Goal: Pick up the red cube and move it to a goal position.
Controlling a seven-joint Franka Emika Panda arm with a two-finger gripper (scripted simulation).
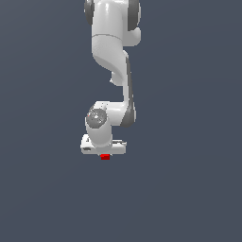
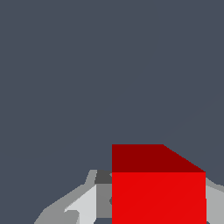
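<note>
The red cube [image 1: 105, 157] shows as a small red patch just under the white gripper [image 1: 104, 154] in the exterior view. The gripper hangs from the white arm, pointing down over the plain grey floor. In the wrist view the red cube [image 2: 158, 192] fills the space between the two grey fingers [image 2: 89, 203], which press against both of its sides. The gripper [image 2: 158, 216] is shut on the cube. I cannot tell whether the cube rests on the floor or is held just above it.
The white arm [image 1: 111, 42] comes down from the top of the exterior view. Flat dark grey floor [image 1: 189, 189] lies all around. No goal marker shows.
</note>
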